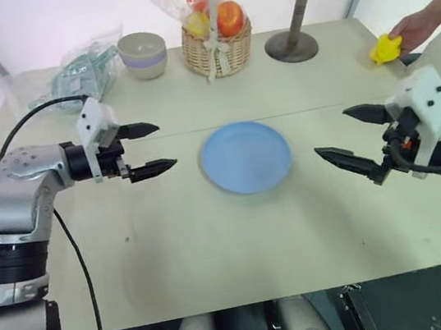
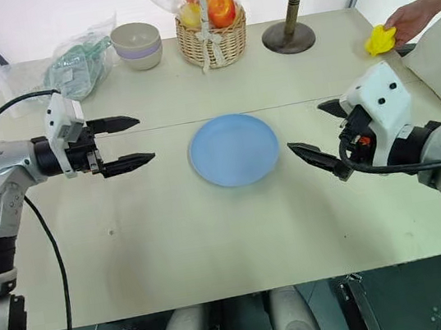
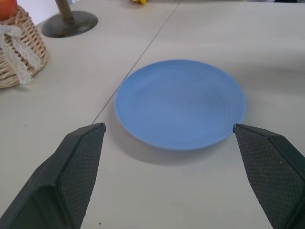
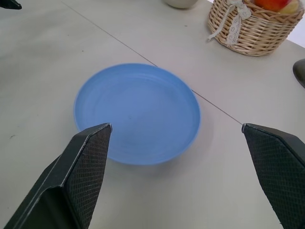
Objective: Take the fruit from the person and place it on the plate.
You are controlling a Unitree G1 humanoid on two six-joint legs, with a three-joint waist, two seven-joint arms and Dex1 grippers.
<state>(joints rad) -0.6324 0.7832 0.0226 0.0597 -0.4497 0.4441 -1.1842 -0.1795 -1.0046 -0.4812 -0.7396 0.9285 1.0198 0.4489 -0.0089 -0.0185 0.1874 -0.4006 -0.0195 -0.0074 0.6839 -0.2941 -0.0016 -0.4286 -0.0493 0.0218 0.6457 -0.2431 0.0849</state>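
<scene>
The light-blue plate (image 1: pixel 246 157) lies flat and bare in the middle of the table. At the far right edge a person's hand (image 1: pixel 416 26) holds the yellow ridged fruit (image 1: pixel 386 49) down on the tabletop. My left gripper (image 1: pixel 166 145) hovers left of the plate, open, fingers pointing toward it with nothing between them. My right gripper (image 1: pixel 330 132) hovers right of the plate, also open and empty, well short of the fruit. Both wrist views look across the plate (image 3: pixel 180 102) (image 4: pixel 138 112) between spread fingers.
A wicker basket (image 1: pixel 217 45) of plastic-wrapped round fruits stands at the back centre. A beige bowl (image 1: pixel 143 54) and a crumpled plastic bag (image 1: pixel 86 69) sit to its left, and a brown stand (image 1: pixel 301 37) to its right. A seam crosses the table behind the plate.
</scene>
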